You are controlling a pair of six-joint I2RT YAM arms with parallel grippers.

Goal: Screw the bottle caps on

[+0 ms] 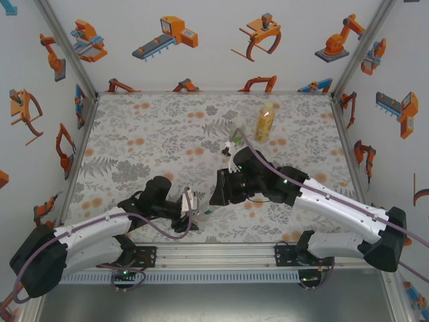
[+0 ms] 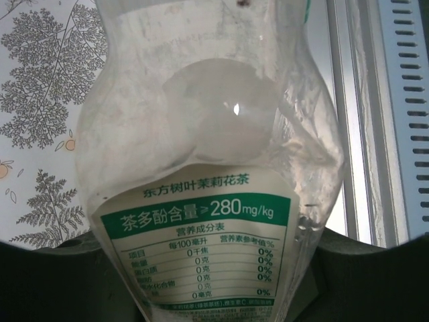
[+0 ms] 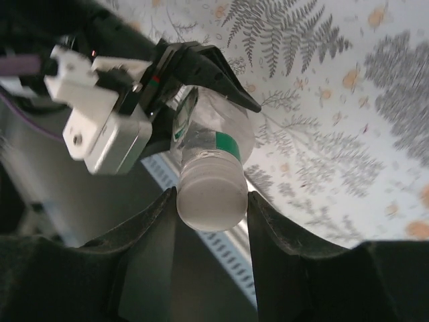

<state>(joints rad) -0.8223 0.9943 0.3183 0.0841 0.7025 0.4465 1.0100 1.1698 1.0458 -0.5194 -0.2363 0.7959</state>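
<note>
My left gripper point(image 2: 201, 288) is shut on the clear bottle point(image 2: 201, 127), low on its green and white label point(image 2: 201, 228). The bottle lies tilted above the mat's near edge, neck toward the right arm. A whitish bottle cap point(image 3: 211, 194) sits on its neck, and my right gripper point(image 3: 212, 204) is shut on it, one finger point(image 3: 151, 235) pressing each side. In the top view the left gripper point(image 1: 190, 209) and right gripper point(image 1: 216, 194) meet near the front middle. The amber-yellow bottle point(image 1: 265, 121) stands upright at the back. A small greenish bottle point(image 1: 236, 136) stands beside it, partly hidden by the right arm.
The flower-patterned mat point(image 1: 147, 134) covers the table. A metal rail point(image 1: 221, 255) runs along the near edge, in front of the held bottle. White walls with robot pictures close in the back and both sides. The left wrist camera housing point(image 3: 100, 127) is close to the right fingers.
</note>
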